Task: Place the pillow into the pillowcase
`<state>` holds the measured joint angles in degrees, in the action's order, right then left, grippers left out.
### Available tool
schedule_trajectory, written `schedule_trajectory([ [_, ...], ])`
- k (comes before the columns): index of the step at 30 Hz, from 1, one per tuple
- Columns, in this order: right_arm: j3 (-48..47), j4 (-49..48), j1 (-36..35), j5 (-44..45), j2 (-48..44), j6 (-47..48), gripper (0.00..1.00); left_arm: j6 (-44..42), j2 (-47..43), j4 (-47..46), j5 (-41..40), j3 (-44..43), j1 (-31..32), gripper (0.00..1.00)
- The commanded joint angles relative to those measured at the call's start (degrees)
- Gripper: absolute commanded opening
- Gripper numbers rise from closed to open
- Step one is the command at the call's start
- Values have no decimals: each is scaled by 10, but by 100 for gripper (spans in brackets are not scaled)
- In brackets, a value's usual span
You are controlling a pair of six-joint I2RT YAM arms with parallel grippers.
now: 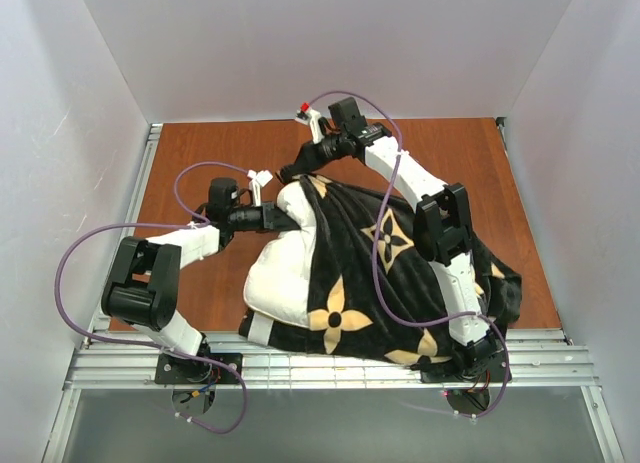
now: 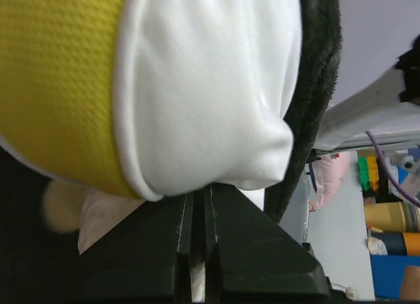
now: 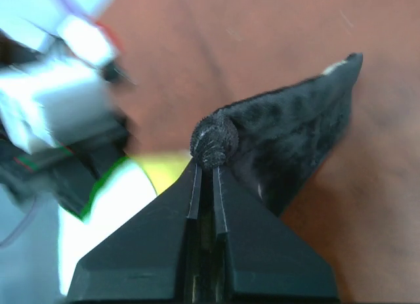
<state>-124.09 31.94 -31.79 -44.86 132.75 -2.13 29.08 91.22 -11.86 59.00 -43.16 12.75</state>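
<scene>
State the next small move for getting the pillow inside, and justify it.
Probably draw the right hand, pinching the case rim, across the bare left side of the pillow while the left hand holds its corner: much white lies uncovered.

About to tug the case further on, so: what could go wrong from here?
1. The right end effector pinches only a thin rolled edge of the black plush flower-printed pillowcase; a pull may slip it out.
2. The left end effector holds just a small fold of the plump white yellow-banded pillow, which could pull free.
3. The right arm's purple cable lies across the case and might snag.
</scene>
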Motion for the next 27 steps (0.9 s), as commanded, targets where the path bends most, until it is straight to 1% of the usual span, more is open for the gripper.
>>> schedule_trajectory([
  [1,-42,-136,-79,-66,-93,-92,1,230,-26,-311,63,12,39,0],
  [2,-38,-169,-95,-66,-102,-106,1,311,-18,-351,51,25,39,0],
  [3,-40,-182,-101,-65,-105,-116,1,344,-13,-407,32,32,39,0],
  [4,-45,-194,-108,-61,-106,-132,1,386,-5,-431,10,46,38,0],
  [5,-60,-210,-114,-53,-106,-139,1,423,1,-446,-45,69,35,0],
  [6,-63,-217,-121,-47,-106,-146,1,499,11,-467,-64,85,32,0],
  [7,-65,-221,-124,-38,-107,-147,1,513,20,-492,-84,95,29,0],
  [8,-52,-222,-126,-10,-112,-136,1,508,23,-472,-97,93,13,0],
  [9,-39,-222,-126,9,-115,-128,1,482,27,-419,-101,91,2,0],
  [10,-20,-222,-125,25,-117,-116,1,477,47,-399,-106,91,-26,0],
  [12,30,-211,-125,52,-119,-57,1,485,75,-388,-123,98,-51,0],
  [13,38,-195,-124,60,-117,-26,4,472,89,-372,-129,92,-59,0],
  [14,36,-167,-124,89,-111,17,19,457,106,-345,-134,83,-66,0],
  [15,18,-97,-116,103,-109,26,49,444,114,-298,-136,62,-68,10],
  [16,5,-62,-108,114,-109,42,60,423,115,-284,-131,55,-68,25],
  [17,-4,-25,-86,137,-122,46,71,414,98,-276,-124,53,-68,39],
  [18,10,1,-72,148,-137,48,72,385,79,-213,-114,48,-68,46],
  [19,46,20,-52,143,-162,46,72,309,57,-165,-95,36,-68,48],
  [20,89,15,-33,140,-230,45,75,256,26,-113,-84,31,-68,49],
  [21,130,10,7,144,-265,44,76,201,-28,9,-74,25,-68,52],
  [22,204,15,27,148,-296,42,76,143,-62,78,-78,5,-69,57],
  [23,235,18,47,152,-350,38,76,8,-88,150,-81,-6,-70,59],
  [24,273,23,84,152,-378,30,76,-49,-109,251,-84,-15,-74,59],
  [25,346,24,102,150,-407,4,76,-113,-145,299,-106,-47,-73,59],
  [26,394,25,130,141,-463,-6,80,-205,-157,338,-110,-60,-69,62],
  [27,436,25,142,138,-491,-11,85,-262,-177,384,-114,-76,-64,64],
])
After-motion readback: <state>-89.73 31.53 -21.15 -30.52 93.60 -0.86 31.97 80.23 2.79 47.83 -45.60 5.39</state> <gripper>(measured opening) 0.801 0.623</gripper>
